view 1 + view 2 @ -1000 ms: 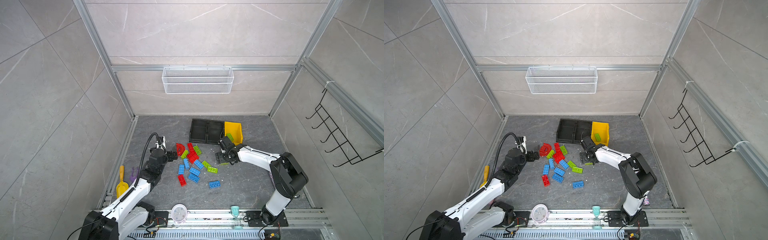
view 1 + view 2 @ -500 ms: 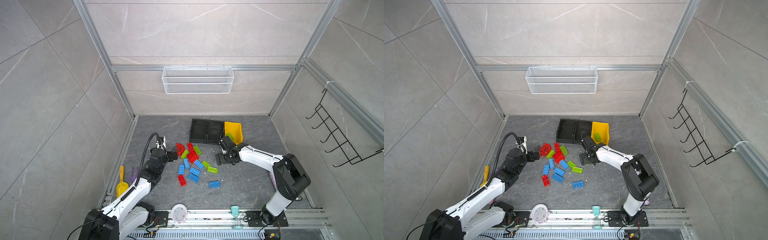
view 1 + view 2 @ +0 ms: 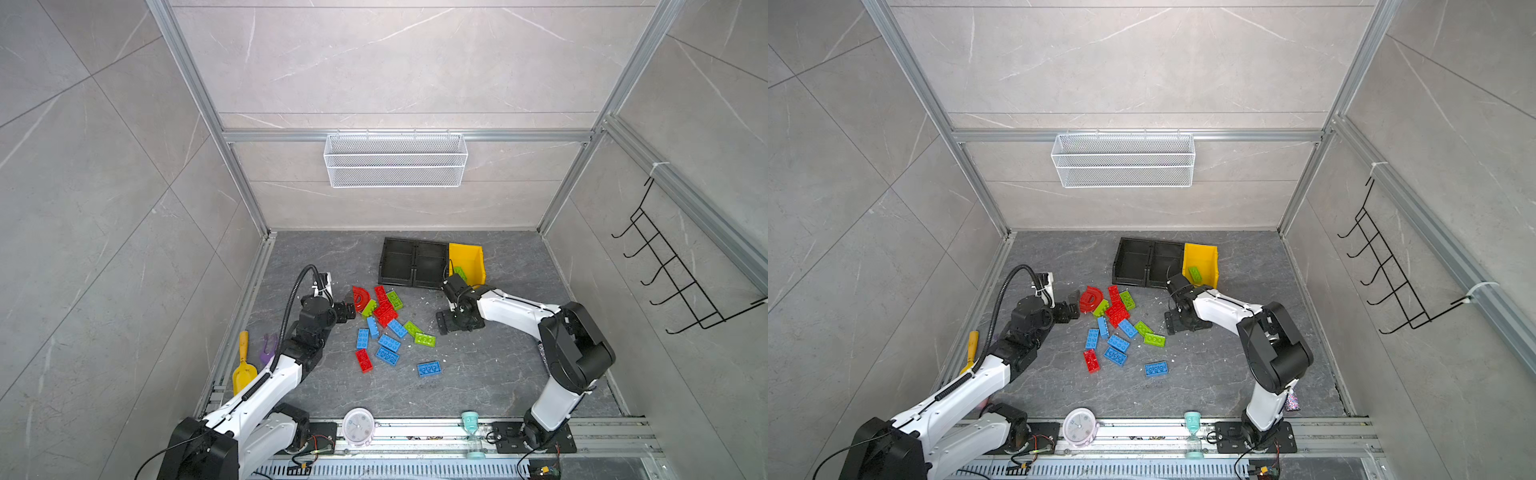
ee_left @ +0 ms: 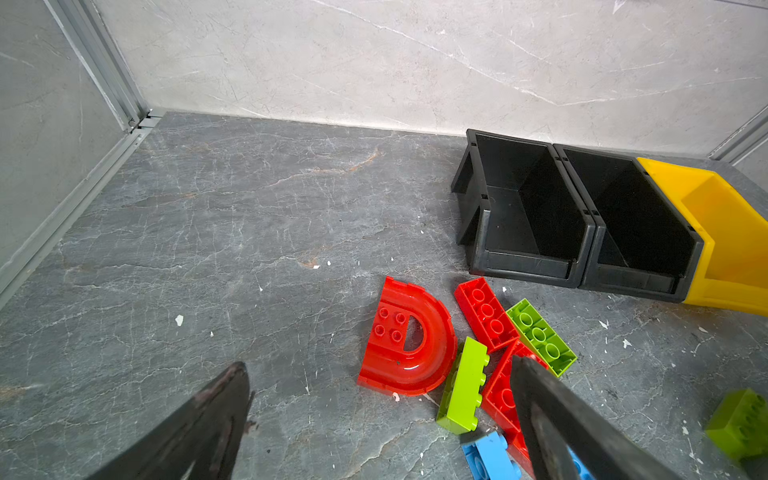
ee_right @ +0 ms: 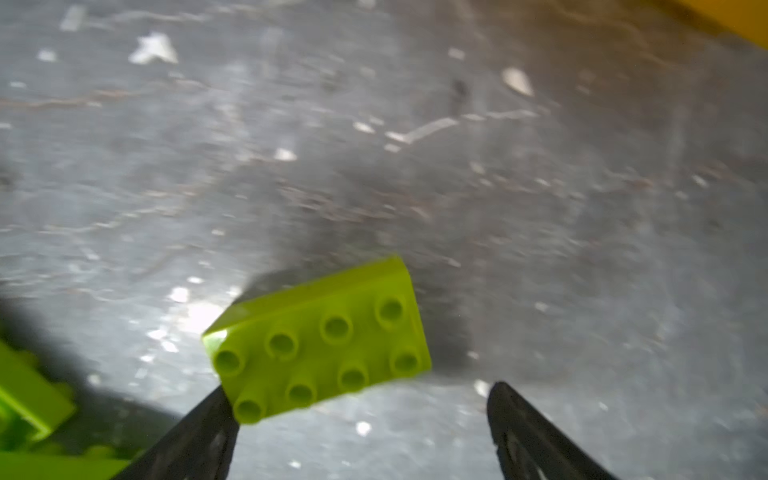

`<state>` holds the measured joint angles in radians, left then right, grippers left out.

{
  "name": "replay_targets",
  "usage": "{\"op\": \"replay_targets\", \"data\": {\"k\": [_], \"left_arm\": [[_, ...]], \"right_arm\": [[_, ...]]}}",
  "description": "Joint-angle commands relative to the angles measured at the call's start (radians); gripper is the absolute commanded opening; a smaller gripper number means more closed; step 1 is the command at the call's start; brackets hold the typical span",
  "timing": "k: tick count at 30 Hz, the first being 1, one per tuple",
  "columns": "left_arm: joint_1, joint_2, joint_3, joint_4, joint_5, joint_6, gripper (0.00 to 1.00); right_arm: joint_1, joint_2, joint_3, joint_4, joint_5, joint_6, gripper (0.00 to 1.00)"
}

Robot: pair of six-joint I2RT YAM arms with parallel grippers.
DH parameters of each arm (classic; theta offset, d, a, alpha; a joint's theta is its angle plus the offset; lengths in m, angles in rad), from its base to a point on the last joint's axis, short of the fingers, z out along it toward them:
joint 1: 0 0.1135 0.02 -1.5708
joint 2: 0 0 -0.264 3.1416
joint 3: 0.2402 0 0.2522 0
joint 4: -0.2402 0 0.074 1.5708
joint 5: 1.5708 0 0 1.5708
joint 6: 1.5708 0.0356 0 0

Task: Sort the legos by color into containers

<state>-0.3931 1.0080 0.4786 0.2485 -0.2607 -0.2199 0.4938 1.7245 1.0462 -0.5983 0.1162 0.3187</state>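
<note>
Okay, right gripper [image 5: 363,388] jaws wide, lime brick [image 5: 320,338] lying at one fingertip (blurry, lower centre). Also wide: left gripper [image 4: 380,363], red arch [image 4: 409,336] just ahead. Other legos [image 3: 389,343] scattered mid-floor; yellow bin [image 3: 467,253], upper right of them, holds a green brick [image 3: 460,273].

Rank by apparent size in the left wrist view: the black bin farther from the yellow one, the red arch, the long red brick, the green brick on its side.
1. black bin
2. red arch
3. long red brick and green brick: about alike; the green one is nearer the camera, so unranked.
</note>
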Motion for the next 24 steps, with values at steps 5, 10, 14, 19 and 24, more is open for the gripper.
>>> {"op": "replay_targets", "data": {"k": [5,10,14,19,24], "left_arm": [[0.002,0.006,0.006,0.042,-0.012,0.007,1.00],[0.002,0.002,0.006,0.039,-0.012,0.008,1.00],[0.002,-0.003,0.006,0.037,-0.011,0.007,1.00],[0.002,-0.007,0.005,0.035,-0.010,0.004,1.00],[0.002,-0.006,0.007,0.035,-0.010,0.005,1.00]], "right_arm": [[-0.088,-0.167,-0.082,-0.115,0.039,0.029,0.94],[-0.099,-0.225,-0.101,-0.067,-0.055,0.035,0.87],[-0.098,-0.213,-0.114,0.052,-0.190,0.070,0.82],[-0.078,-0.116,-0.083,0.157,-0.257,0.112,0.80],[-0.053,-0.002,-0.023,0.163,-0.233,0.117,0.80]]}}
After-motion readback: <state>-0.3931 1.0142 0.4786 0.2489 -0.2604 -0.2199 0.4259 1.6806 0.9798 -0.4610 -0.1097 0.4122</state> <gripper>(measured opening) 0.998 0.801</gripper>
